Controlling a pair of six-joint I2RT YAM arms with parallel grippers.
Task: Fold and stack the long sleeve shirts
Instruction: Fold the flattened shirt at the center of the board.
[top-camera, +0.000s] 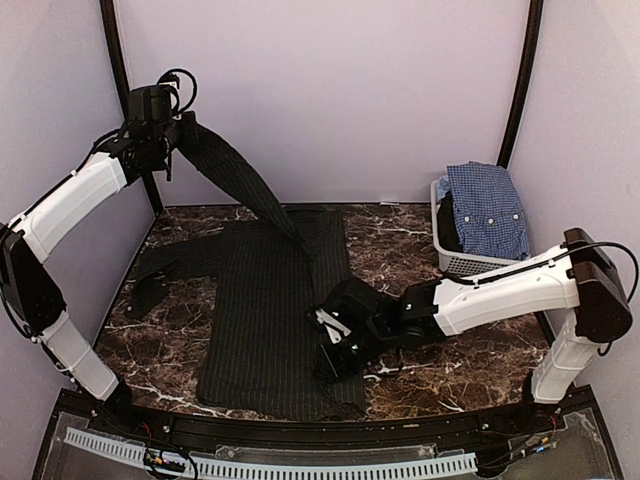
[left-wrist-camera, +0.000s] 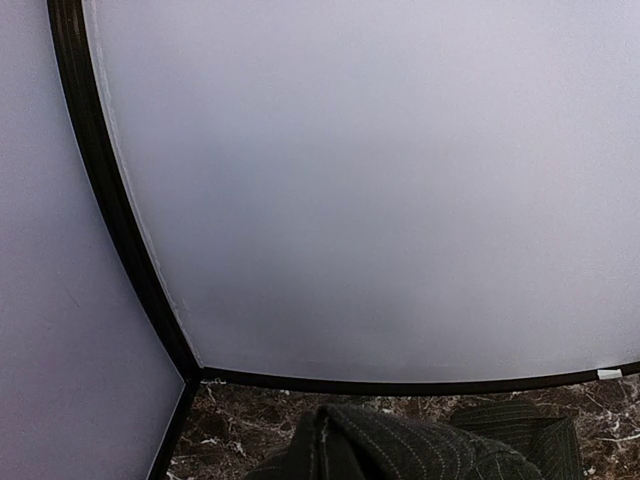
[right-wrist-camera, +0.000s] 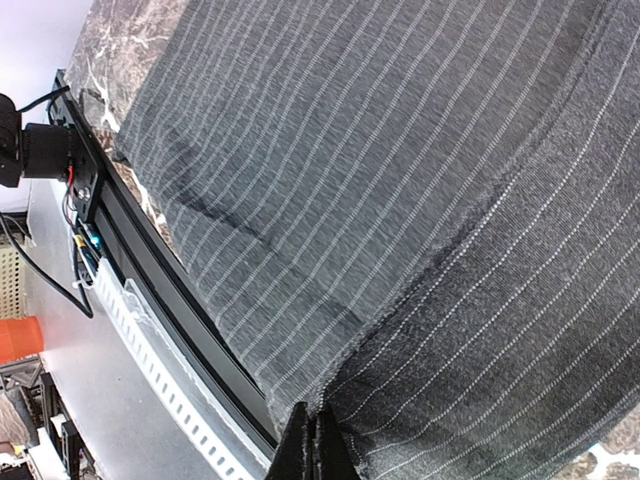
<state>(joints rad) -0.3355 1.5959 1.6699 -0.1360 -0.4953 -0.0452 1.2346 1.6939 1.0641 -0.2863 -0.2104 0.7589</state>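
Dark marble tabletop (top-camera: 420, 240) is carrying the black pinstriped shirt (top-camera: 260, 320), which is lying spread flat well left of the white basket (top-camera: 462, 262), with no fold finished. Far left of the basket, the left gripper (top-camera: 180, 135) is pinching one sleeve (top-camera: 235, 180) and holding it high, while the right gripper (top-camera: 335, 345) is clamping the shirt's edge. With the blue check shirt (top-camera: 487, 210) sitting in the basket, most of the job is remaining.

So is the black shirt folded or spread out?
Mostly spread: the shirt lies flat on the table, one sleeve out sideways, the other lifted high by the left hand.
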